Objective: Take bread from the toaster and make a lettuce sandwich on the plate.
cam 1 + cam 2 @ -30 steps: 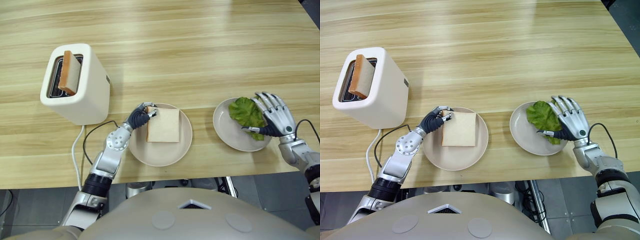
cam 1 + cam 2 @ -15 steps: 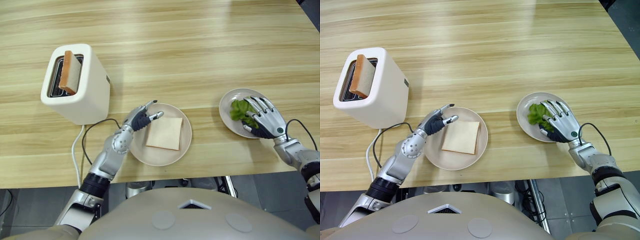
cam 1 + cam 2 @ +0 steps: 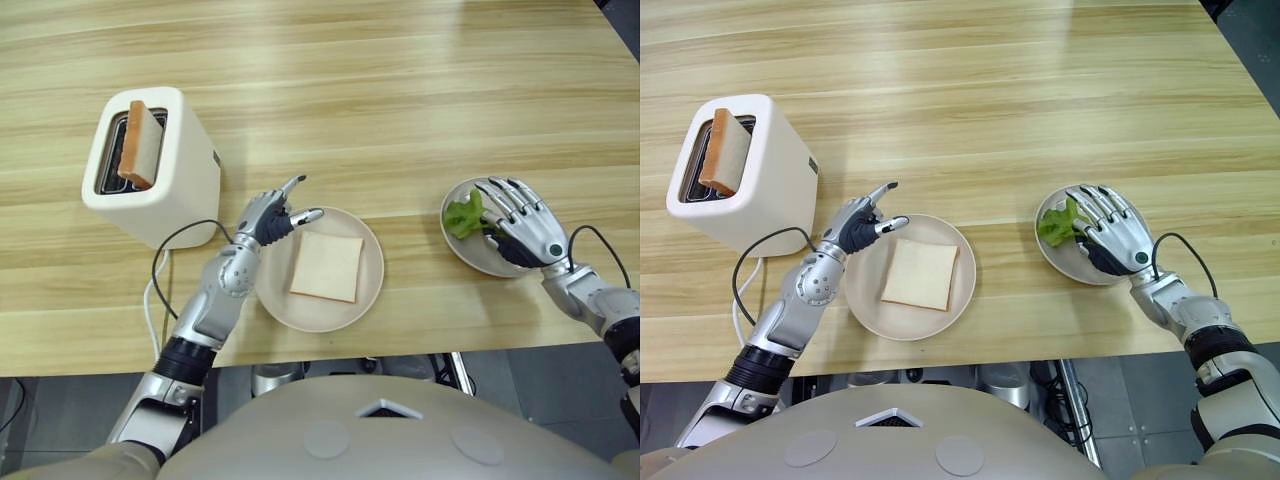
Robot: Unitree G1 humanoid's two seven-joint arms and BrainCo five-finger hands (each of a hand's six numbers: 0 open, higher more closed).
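Wooden table (image 3: 400,100): right hand (image 3: 522,225) grips lettuce (image 3: 460,217), left hand (image 3: 266,216) open.

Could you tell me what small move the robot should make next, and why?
Probably lift the lettuce with the right hand, which lies over it; the bread on the plate is bare, and the left hand is off it.

toaster (image 3: 160,185) upper left on the bench (image 3: 400,100), bread slice (image 3: 140,147) in its slot — plate (image 3: 320,310) lower centre carrying a second slice (image 3: 327,267), small plate (image 3: 470,252) right holding lettuce (image 3: 461,218).
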